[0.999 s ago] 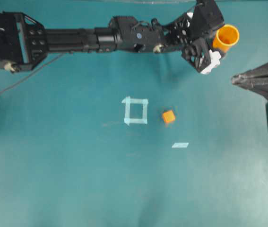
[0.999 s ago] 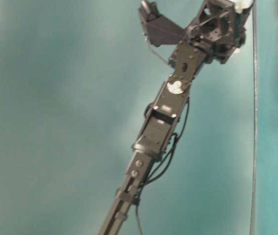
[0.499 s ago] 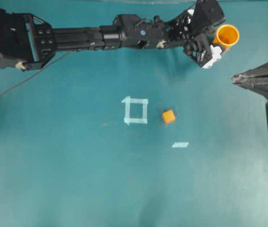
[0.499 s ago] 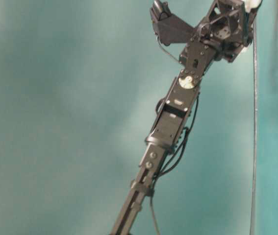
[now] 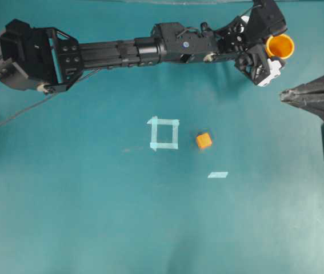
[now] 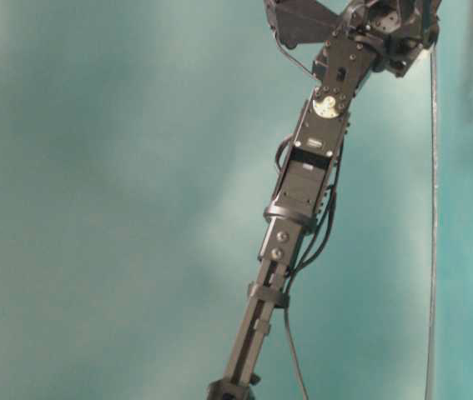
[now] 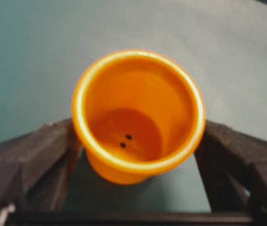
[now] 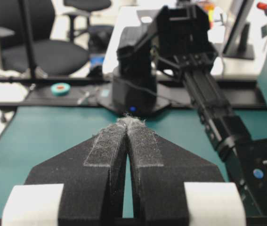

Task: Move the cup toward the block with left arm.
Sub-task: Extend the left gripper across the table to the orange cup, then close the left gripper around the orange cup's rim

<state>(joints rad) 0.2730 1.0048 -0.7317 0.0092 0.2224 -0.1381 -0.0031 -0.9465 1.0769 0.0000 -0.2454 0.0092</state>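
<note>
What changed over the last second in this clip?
The left arm stretched further right in the overhead view, bringing its open left gripper around the cup; no grip yet. The cup shifted slightly right; block and shut right gripper stayed put.

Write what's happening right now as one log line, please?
left gripper: open, straddling cup | cup: upright, not gripped | block: apart, beside tape square | right gripper: shut, idle
</note>
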